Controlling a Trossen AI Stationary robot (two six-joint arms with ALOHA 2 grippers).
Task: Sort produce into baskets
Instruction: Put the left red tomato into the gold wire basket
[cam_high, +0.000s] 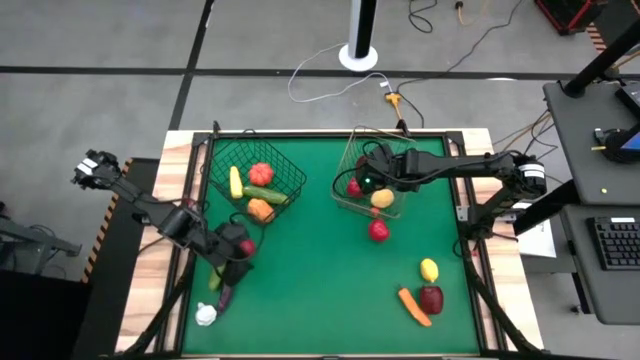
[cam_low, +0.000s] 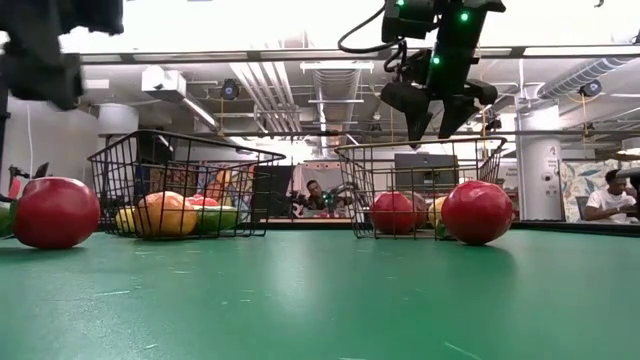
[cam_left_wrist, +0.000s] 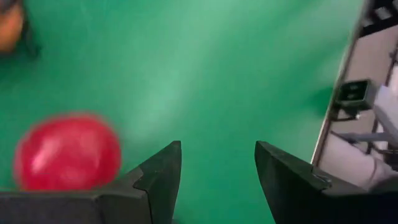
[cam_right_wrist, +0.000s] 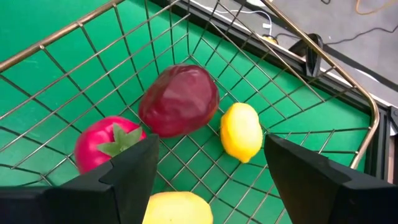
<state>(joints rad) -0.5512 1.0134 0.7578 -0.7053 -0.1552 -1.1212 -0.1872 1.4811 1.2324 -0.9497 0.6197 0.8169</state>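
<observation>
**Right hand over pale basket, left hand low by red fruit**

Right hand (cam_high: 362, 181) hung over the pale basket (cam_high: 352, 150), fingers spread wide, holding nothing. Directly beneath it in the basket: dark red fruit (cam_right_wrist: 179, 99), lemon (cam_right_wrist: 241, 131), pink-red fruit with green leaves (cam_right_wrist: 104, 144), another yellow piece (cam_right_wrist: 177, 210) nearest the fingers. Judged a drop just finished or a check of the load. Best lifted straight up clear of the wire rim before swinging out toward the loose red fruit (cam_high: 379, 231) just outside the basket.

Left hand (cam_left_wrist: 217, 171) low over the worktop (cam_high: 320, 280), fingers apart and empty, a red fruit (cam_left_wrist: 67, 152) just beside one finger, not between them. Needed shifting sideways to centre on it before closing; round and likely to roll.

Dark basket (cam_high: 290, 170) ahead of the left hand, holding yellow, red, green and orange produce. Carrot (cam_high: 414, 307), dark red fruit and small yellow one lay well away from both hands.

Green felt-like worktop surface, wood border. Open workshop beyond, seated people at desks.
</observation>
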